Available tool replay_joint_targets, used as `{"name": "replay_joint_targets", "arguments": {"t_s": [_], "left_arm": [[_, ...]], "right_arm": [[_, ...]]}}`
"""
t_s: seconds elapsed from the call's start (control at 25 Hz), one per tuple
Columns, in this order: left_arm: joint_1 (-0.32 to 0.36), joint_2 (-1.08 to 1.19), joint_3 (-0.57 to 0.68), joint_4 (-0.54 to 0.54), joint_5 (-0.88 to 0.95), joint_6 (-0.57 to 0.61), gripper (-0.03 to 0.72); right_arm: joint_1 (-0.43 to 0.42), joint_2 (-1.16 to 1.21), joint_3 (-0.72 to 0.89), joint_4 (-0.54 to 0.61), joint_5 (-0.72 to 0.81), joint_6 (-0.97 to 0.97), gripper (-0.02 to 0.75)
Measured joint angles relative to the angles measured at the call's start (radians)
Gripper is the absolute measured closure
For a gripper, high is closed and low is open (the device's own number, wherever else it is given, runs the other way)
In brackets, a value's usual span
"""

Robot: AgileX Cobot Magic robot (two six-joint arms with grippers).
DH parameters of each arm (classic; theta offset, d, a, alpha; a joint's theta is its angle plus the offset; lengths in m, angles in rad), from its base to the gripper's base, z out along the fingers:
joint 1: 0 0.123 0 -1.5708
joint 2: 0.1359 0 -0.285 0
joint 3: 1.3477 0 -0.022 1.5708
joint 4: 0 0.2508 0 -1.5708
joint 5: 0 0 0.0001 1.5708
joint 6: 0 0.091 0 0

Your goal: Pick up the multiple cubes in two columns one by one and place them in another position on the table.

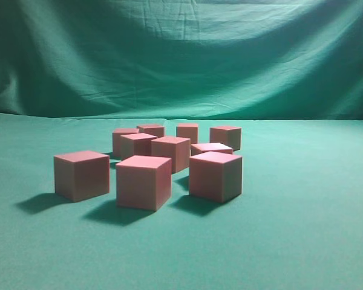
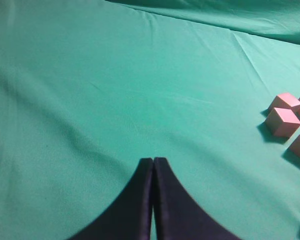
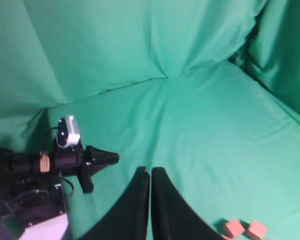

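- Cubes (image 1: 144, 181) sit bunched mid-table (image 1: 302, 229) on my exterior feed; I count about ten, three in front, the rest packed behind.
- Left gripper (image 2: 153, 161) reads as closed on nothing, tips pressed together above bare cloth; a few cubes lie at its 3 o'clock.
- Right gripper (image 3: 150, 171) looks pinched together too, empty; two cubes show at 5 o'clock, the other arm (image 3: 65, 160) at 9 o'clock.

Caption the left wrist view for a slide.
Left tool shut above green table, pink cubes at right edge.
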Motion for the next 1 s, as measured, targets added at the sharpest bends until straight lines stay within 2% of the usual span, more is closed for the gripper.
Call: {"name": "replay_joint_targets", "arguments": {"t_s": [0.44,0.52,0.68,1.0], "left_arm": [[0.000,0.000,0.000,0.000,0.000,0.000,0.688],[0.000,0.000,0.000,0.000,0.000,0.000,0.688],[0.000,0.000,0.000,0.000,0.000,0.000,0.688],[0.000,0.000,0.000,0.000,0.000,0.000,0.688]], "right_arm": [[0.000,-0.433,0.508,-0.092,0.001,0.006,0.738],[-0.028,-0.520,0.619,-0.109,0.001,0.006,0.738],[-0.165,-0.683,0.829,-0.125,-0.027,0.008,0.738],[-0.538,-1.002,1.254,-0.125,-0.401,0.009,0.738]]}}
